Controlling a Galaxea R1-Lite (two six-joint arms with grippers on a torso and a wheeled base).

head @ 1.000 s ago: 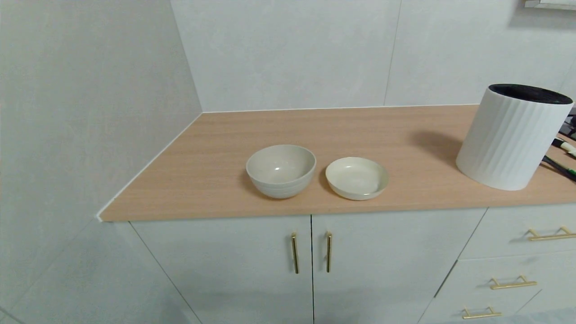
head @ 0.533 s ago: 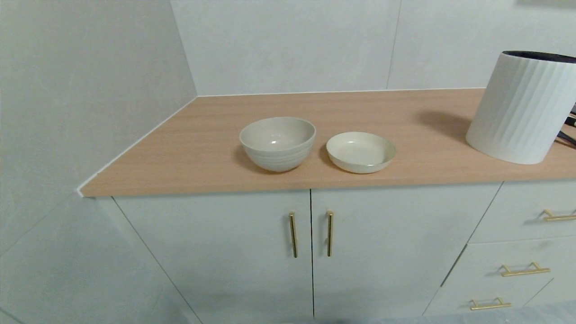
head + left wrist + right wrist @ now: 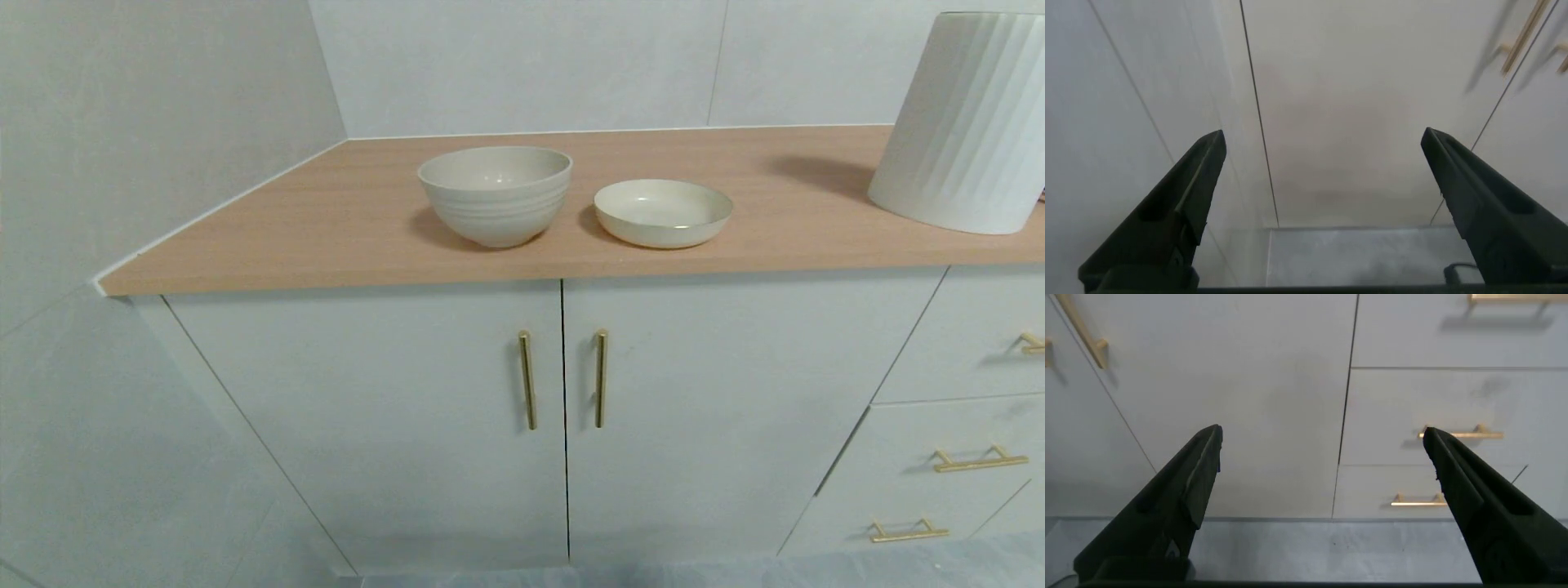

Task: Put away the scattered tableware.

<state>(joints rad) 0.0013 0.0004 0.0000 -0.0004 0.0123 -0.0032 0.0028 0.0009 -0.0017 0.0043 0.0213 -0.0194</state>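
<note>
On the wooden countertop [image 3: 326, 229] stand a deep ribbed beige bowl [image 3: 495, 194] and, just to its right, a shallow cream dish [image 3: 662, 212]. The two do not touch. Below them are two white cabinet doors with vertical gold handles [image 3: 527, 380] [image 3: 601, 378]. My left gripper [image 3: 1323, 204] is open, low down, facing a white cabinet panel near the floor. My right gripper [image 3: 1323, 498] is open too, low in front of the drawer fronts with gold handles [image 3: 1462, 434]. Nothing is between either pair of fingers.
A tall white ribbed container [image 3: 963, 122] stands at the right end of the counter. Drawers with gold handles [image 3: 980, 461] are at the lower right. A tiled wall closes the left side and the back.
The head camera has tilted or sunk lower: the counter and bowls sit higher in the picture and more of the cabinet doors show. The bowl and dish have not moved on the counter.
</note>
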